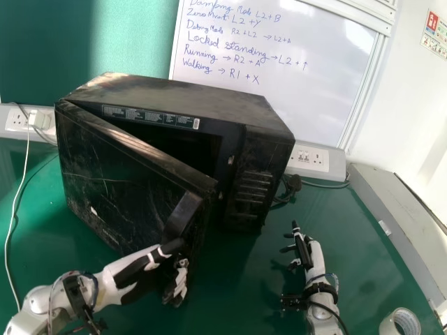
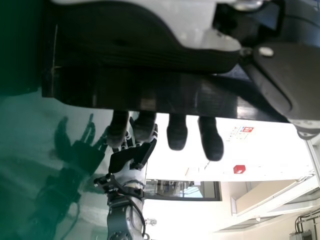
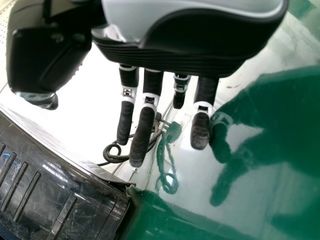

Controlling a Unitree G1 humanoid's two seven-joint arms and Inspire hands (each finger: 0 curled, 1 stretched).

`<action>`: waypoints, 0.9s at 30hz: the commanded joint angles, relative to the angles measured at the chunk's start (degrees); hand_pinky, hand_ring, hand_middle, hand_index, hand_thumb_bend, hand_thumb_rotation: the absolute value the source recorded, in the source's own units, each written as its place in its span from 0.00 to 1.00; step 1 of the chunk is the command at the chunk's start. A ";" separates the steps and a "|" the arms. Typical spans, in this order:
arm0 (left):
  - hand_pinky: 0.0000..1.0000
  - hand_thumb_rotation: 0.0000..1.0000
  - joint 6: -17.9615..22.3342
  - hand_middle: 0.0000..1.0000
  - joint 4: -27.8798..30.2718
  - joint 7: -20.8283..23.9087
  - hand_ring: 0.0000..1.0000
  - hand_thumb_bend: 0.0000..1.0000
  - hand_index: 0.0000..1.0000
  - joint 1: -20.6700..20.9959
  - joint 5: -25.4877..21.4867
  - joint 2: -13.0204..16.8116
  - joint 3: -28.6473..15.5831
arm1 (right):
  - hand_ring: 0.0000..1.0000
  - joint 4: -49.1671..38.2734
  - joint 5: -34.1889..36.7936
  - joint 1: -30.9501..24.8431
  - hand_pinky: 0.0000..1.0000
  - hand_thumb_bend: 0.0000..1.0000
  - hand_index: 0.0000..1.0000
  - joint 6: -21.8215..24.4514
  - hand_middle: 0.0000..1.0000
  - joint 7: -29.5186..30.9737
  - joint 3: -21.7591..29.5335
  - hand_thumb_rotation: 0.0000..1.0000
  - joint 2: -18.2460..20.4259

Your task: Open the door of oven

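A black metal oven (image 1: 276, 143) stands by the green counter's (image 1: 244, 300) far edge, its black door (image 1: 133, 188) ajar. Bent left-hand (image 1: 143, 269) fingers reach past the door's edge; the right hand's (image 1: 303, 252) fingers spread nearby. A white cable (image 1: 26, 157) trails left; a clear tape roll (image 1: 413, 319) occupies the near right corner.

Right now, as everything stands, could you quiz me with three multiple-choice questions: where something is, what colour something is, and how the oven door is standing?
1. Where is the tape roll?
A) On top of the oven
B) On the robot's right side of the table
C) Inside the oven

2. What colour is the tabletop?
A) Green
B) Red
C) Yellow

3. How is the oven door?
A) Fully shut
B) Detached
C) Partly open

Answers:
1. B: the roll shows at the head view's lower right corner.
2. A: green surrounds the oven's base.
3. C: a wedge-shaped gap shows behind the door, with the left hand at its free edge.
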State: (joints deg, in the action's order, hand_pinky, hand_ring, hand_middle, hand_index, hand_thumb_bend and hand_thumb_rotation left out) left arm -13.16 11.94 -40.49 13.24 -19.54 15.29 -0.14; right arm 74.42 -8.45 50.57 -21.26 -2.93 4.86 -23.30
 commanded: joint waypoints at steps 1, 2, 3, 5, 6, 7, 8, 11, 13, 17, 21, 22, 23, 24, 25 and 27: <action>0.00 0.82 0.84 0.09 0.93 -1.17 0.04 0.76 0.09 2.13 -6.15 -0.50 -2.88 | 0.23 1.12 -0.22 -0.99 0.19 0.76 0.61 1.22 0.36 0.37 0.07 0.79 -0.65; 0.00 0.79 0.04 0.08 0.78 -1.75 0.03 0.77 0.10 2.13 -7.07 -0.51 -3.16 | 0.24 1.16 -0.04 -1.01 0.19 0.77 0.61 1.15 0.36 0.59 0.24 0.79 -0.71; 0.00 0.78 -0.67 0.08 0.73 -2.05 0.03 0.78 0.10 2.06 -7.70 -0.47 -3.39 | 0.24 1.20 0.12 -1.00 0.19 0.78 0.61 1.18 0.36 0.77 0.40 0.79 -0.75; 0.00 0.75 -1.79 0.09 0.94 -2.18 0.04 0.81 0.10 1.78 -8.13 -0.26 -3.76 | 0.23 1.27 0.54 -0.89 0.20 0.79 0.61 1.55 0.35 1.11 0.76 0.78 -0.73; 0.00 0.75 -1.91 0.09 0.92 -2.42 0.04 0.81 0.10 1.65 -8.27 -0.19 -3.91 | 0.23 1.26 0.59 -0.83 0.20 0.79 0.61 1.71 0.35 1.16 0.84 0.78 -0.72; 0.00 0.74 -1.62 0.09 0.73 -2.92 0.04 0.81 0.10 1.53 -8.45 -0.17 -4.06 | 0.23 1.24 0.58 -0.82 0.20 0.79 0.61 1.73 0.35 1.15 0.89 0.78 -0.71; 0.00 0.74 -1.39 0.09 0.58 -3.33 0.04 0.80 0.10 1.40 -8.53 -0.09 -4.16 | 0.24 1.22 0.58 -0.83 0.20 0.78 0.60 1.71 0.35 1.18 0.96 0.77 -0.72; 0.00 0.74 -2.02 0.09 -0.57 -5.14 0.04 0.77 0.10 1.24 -10.49 -0.30 -5.00 | 0.24 1.22 0.20 -0.90 0.20 0.78 0.60 1.66 0.36 0.93 0.74 0.78 -0.84; 0.00 0.66 -4.40 0.08 -1.49 -6.84 0.03 0.76 0.10 1.41 -13.25 -0.49 -5.96 | 0.24 1.19 -0.07 -0.98 0.20 0.77 0.60 1.24 0.36 0.64 0.55 0.78 -0.86; 0.00 0.65 -1.72 0.07 -3.64 -9.91 0.02 0.69 0.08 1.57 -13.38 -1.37 -7.42 | 0.23 1.21 -0.07 -0.95 0.19 0.75 0.60 1.05 0.35 0.72 0.57 0.78 -0.82; 0.00 0.67 -0.70 0.07 -4.23 -10.98 0.02 0.67 0.09 1.03 -12.65 -1.07 -8.76 | 0.24 1.19 0.29 -1.01 0.19 0.75 0.60 0.82 0.36 1.09 0.90 0.77 -0.82; 0.00 0.67 -0.21 0.07 -4.05 -10.99 0.02 0.68 0.09 0.81 -11.95 -0.83 -8.98 | 0.24 1.20 0.26 -0.97 0.19 0.75 0.60 0.89 0.36 1.04 0.89 0.77 -0.83; 0.00 0.67 0.17 0.07 -3.87 -11.06 0.02 0.70 0.09 0.56 -11.55 -0.62 -9.22 | 0.24 1.20 0.17 -0.94 0.19 0.75 0.60 0.96 0.36 0.88 0.82 0.77 -0.83; 0.00 0.66 0.98 0.07 -3.81 -11.40 0.02 0.71 0.09 0.35 -11.10 -0.40 -9.39 | 0.23 1.20 0.00 -0.91 0.19 0.75 0.60 0.99 0.36 0.66 0.69 0.77 -0.85; 0.00 0.66 1.26 0.06 -3.70 -11.72 0.02 0.71 0.08 0.16 -11.08 -0.21 -9.60 | 0.23 1.21 -0.02 -0.86 0.19 0.74 0.60 1.10 0.36 0.56 0.68 0.77 -0.85; 0.00 0.64 1.27 0.07 -3.87 -12.88 0.02 0.72 0.08 0.14 -12.01 -0.17 -10.12 | 0.23 1.25 0.01 -0.81 0.19 0.75 0.60 1.41 0.36 0.56 0.70 0.77 -0.89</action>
State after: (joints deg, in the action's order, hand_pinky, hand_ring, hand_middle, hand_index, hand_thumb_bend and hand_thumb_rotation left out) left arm -13.41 8.34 -53.88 12.52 -23.62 16.82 -6.55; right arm 74.64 -8.30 50.56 -21.18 -2.41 5.43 -23.73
